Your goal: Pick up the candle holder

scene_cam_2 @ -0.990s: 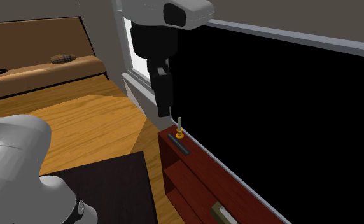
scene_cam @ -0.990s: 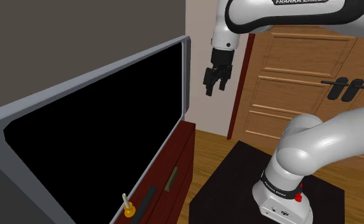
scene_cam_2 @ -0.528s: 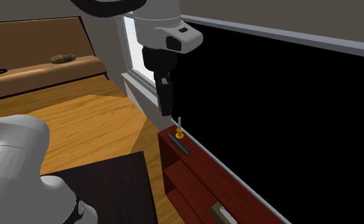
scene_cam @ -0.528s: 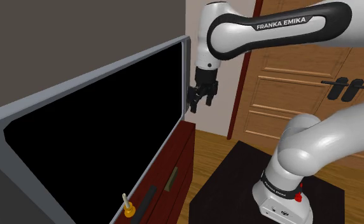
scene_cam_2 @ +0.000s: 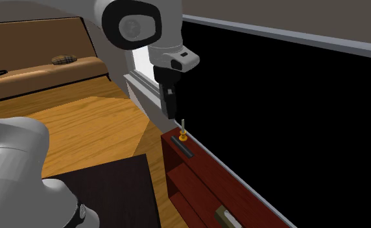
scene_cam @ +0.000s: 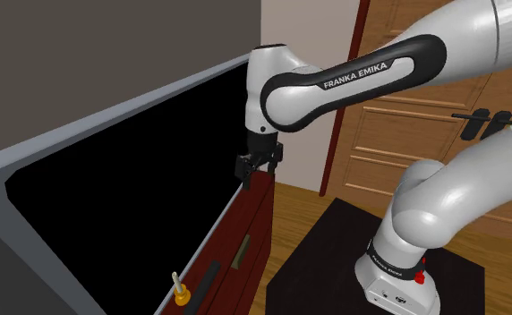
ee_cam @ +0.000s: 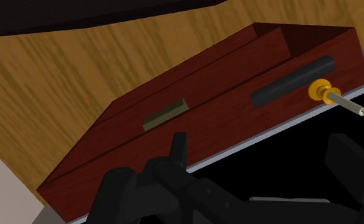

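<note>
**Item:** candle holder [scene_cam: 181, 292]. It stands upright at the lower left of the shoulder view, on the top of a dark red cabinet [scene_cam: 250, 219]. It sits just beside a black bar [scene_cam: 206, 276] and close against the grey frame of a large black screen [scene_cam: 129, 170].

**Description:** a small rounded orange-gold base with a thin pale stem rising from it. It is slender, probably light, and likely to tip easily.

**Gripper** [scene_cam: 259, 168]: at mid-frame in the shoulder view, over the far end of the cabinet and well apart from the item. The fingers stand apart with nothing between them.

**Step in hand (judged):** the approach, with the grasp not yet begun.

**Handling notes:**
- Travel along the cabinet top towards the lower left, staying off the screen frame.
- Descend with the fingers either side of the stem or just above the base.
- Turn the fingers so that neither meets the bar or the frame.
- Close gently, since a sideways nudge could topple the item.
- Lift straight up.
</note>
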{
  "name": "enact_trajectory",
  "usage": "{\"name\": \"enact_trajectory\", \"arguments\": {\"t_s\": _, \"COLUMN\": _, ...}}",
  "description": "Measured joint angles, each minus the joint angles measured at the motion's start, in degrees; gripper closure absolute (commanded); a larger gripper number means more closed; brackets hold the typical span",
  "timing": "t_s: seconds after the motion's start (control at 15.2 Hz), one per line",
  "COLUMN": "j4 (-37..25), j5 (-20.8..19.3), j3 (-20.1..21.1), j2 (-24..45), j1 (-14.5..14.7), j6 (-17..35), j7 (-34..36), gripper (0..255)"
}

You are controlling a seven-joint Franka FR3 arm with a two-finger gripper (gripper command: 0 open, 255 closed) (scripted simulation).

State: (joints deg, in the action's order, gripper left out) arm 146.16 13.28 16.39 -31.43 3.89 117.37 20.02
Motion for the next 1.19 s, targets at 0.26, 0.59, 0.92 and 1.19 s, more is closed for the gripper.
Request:
{"name": "enact_trajectory", "arguments": {"t_s": 0.26, "j4": -1.1, "j5": 0.1, "j3": 5.0, "j2": 6.9, "j1": 0.3, "j6": 6.4, "j7": 5.8, "gripper": 0}}
{"name": "enact_trajectory", "arguments": {"t_s": 0.59, "j4": -4.1, "j5": -3.0, "j3": 11.0, "j2": 17.6, "j1": -0.4, "j6": 14.4, "j7": 14.4, "gripper": 0}}
{"name": "enact_trajectory", "arguments": {"t_s": 0.92, "j4": -9.4, "j5": -11.7, "j3": 15.5, "j2": 30.2, "j1": -1.1, "j6": 20.7, "j7": 26.0, "gripper": 0}}
{"name": "enact_trajectory", "arguments": {"t_s": 1.19, "j4": -15.3, "j5": -21.4, "j3": 15.9, "j2": 40.9, "j1": 1.2, "j6": 23.3, "j7": 36.8, "gripper": 0}}
